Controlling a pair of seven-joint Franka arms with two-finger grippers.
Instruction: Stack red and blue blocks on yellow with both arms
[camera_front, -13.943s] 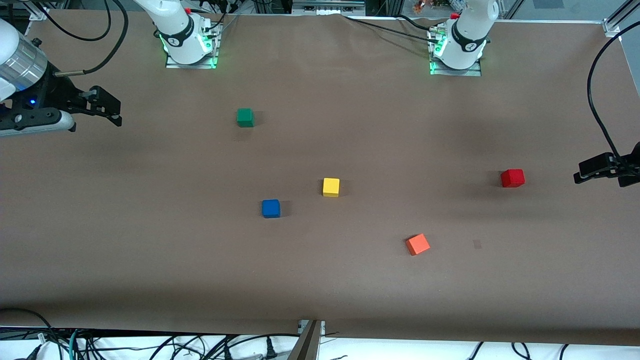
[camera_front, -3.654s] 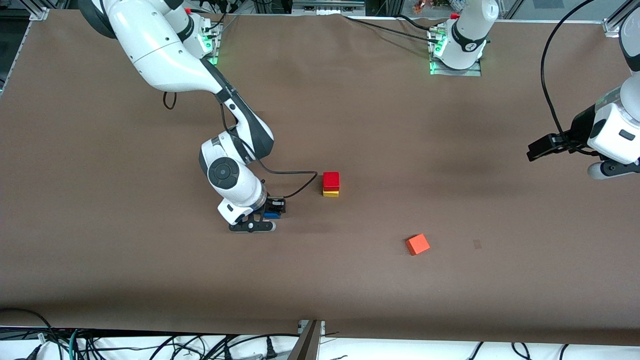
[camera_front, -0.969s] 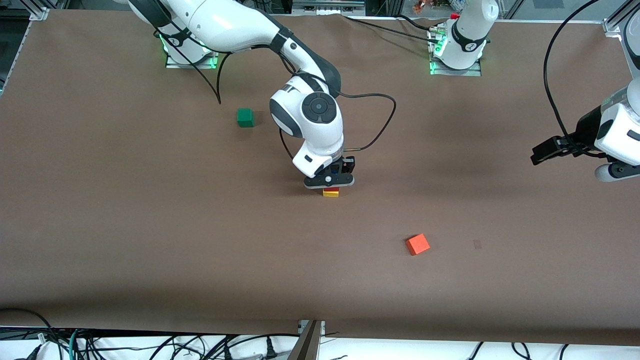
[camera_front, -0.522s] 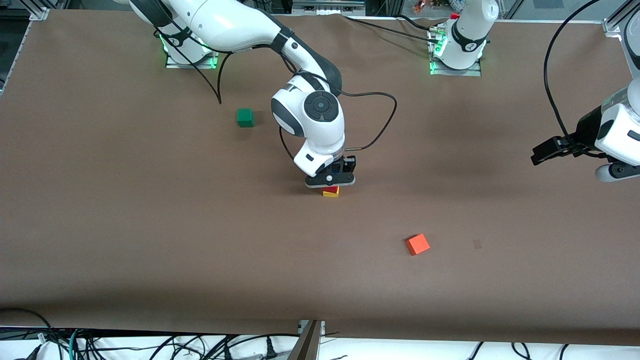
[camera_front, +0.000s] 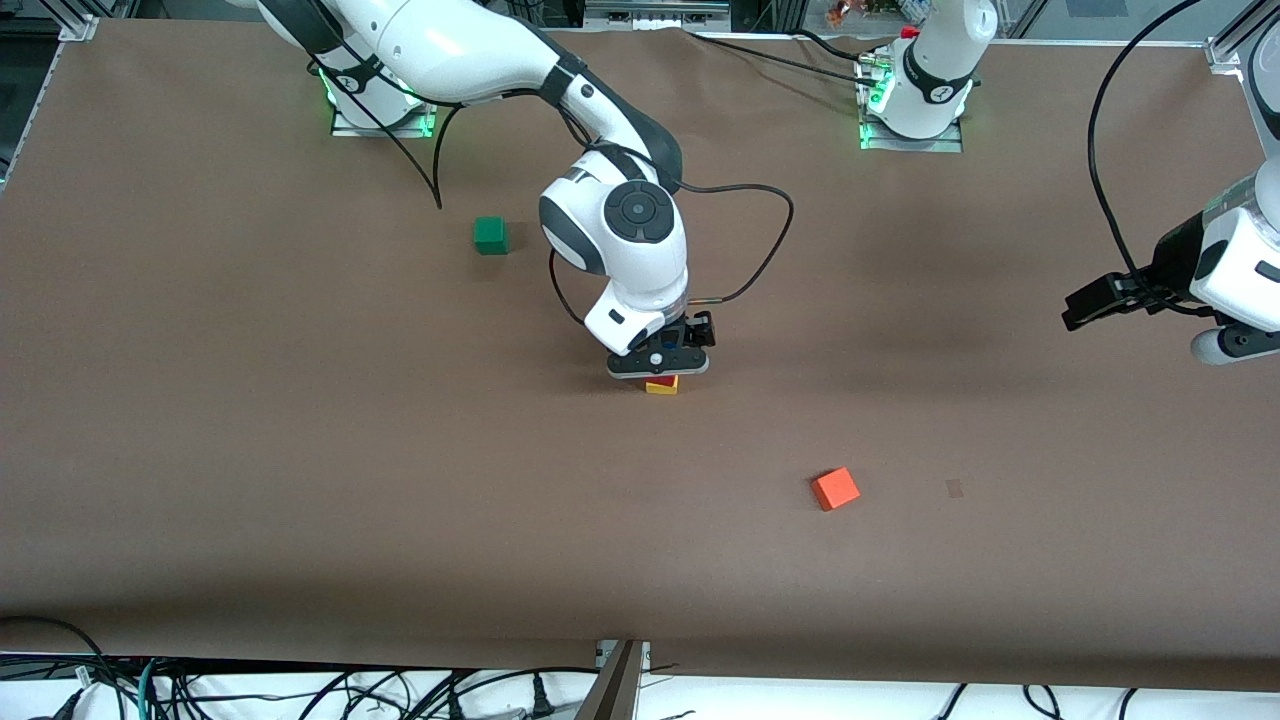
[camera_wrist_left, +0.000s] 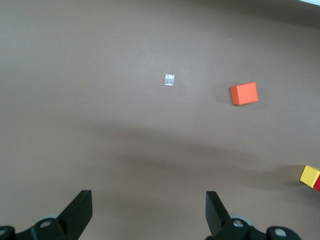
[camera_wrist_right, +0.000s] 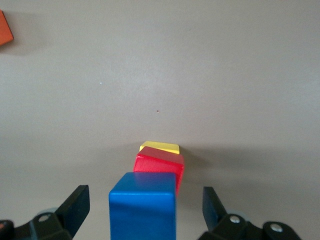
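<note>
The right claw (camera_front: 660, 362) is sitting over a little tower in the middle of the table (camera_front: 300, 450). Its two fingers (camera_wrist_right: 75, 202) are standing wide apart, and they are not touching the blue block (camera_wrist_right: 143, 206) between them. The blue block is sitting on top of the red block (camera_wrist_right: 159, 167). The red block is sitting on top of the yellow block (camera_wrist_right: 159, 147). In the front view, only a bit of the red and yellow blocks is peeking out under the claw.

The left claw (camera_front: 1100, 299) is waiting up in the air over the left arm's end of the table, well apart from the tower. Its fingers (camera_wrist_left: 79, 215) are wide open too, and it is holding nothing.

An orange block (camera_front: 834, 489) is lying by itself, nearer to the front camera than the tower. A green block (camera_front: 489, 235) is sitting farther from the front camera, toward the right arm's end.
</note>
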